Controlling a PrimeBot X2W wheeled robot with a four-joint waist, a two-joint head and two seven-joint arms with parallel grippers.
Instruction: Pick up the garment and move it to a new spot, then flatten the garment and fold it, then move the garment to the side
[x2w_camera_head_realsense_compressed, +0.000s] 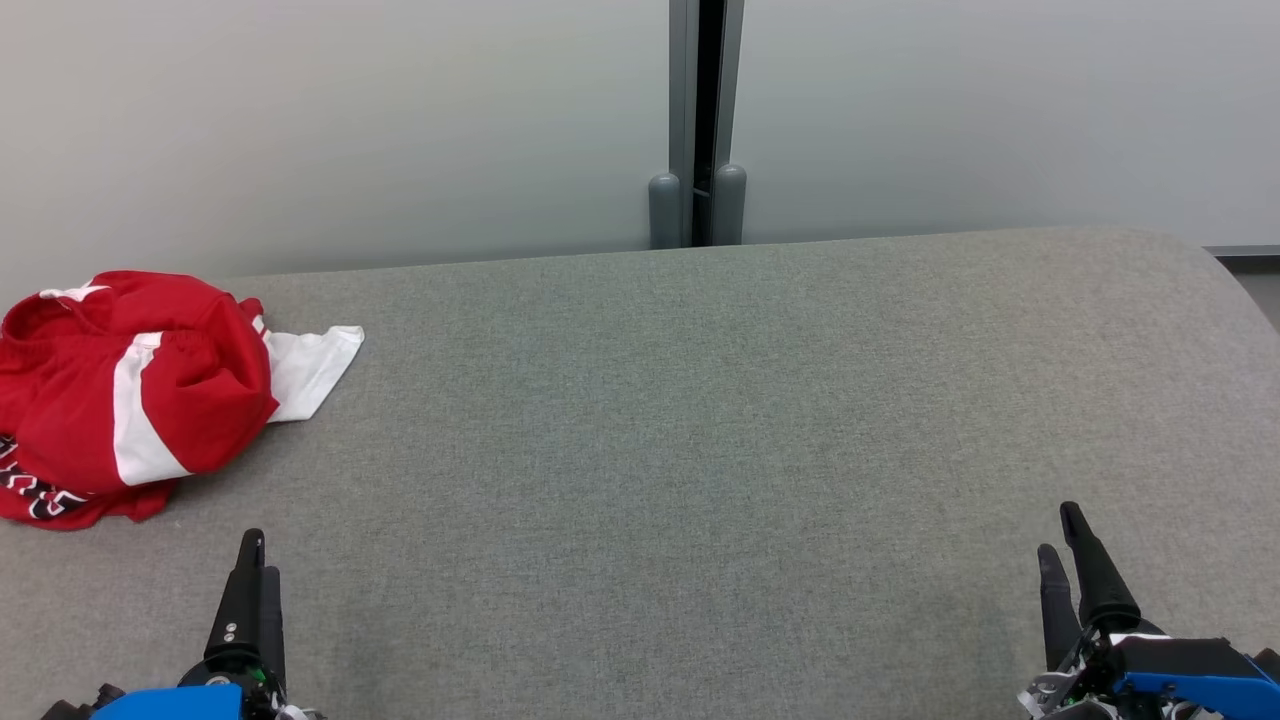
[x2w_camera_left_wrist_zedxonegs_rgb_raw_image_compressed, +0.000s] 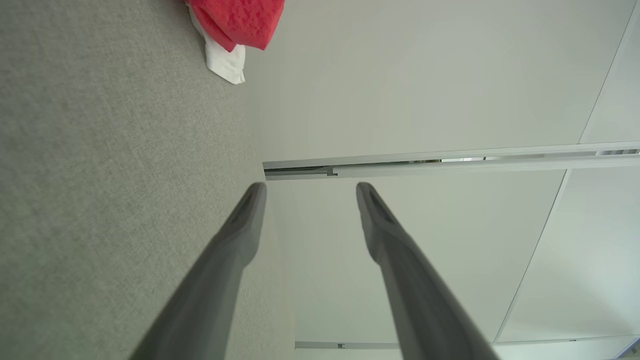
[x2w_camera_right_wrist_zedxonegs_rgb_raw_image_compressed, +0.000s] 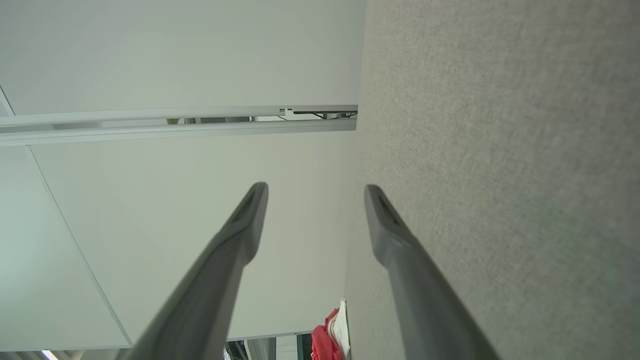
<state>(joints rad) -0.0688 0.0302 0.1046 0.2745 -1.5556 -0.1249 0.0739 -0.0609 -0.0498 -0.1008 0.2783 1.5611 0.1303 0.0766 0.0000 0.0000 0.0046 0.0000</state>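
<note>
Garment: soft matt cloth, red w/ white panels. Table top: grey woven fabric, matt, slightly rough. Wall: smooth, matt. Post: grey, smooth, looks like metal.

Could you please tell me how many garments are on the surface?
1: a crumpled red-and-white garment at the far left of the grey surface; another could hide beneath.

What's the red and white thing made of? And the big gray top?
The red and white garment looks like soft matte knit cloth: it bunches in floppy folds. The gray top looks like a woven or felt-like fabric covering, matte with fine speckled grain; padding underneath can't be told.
</note>
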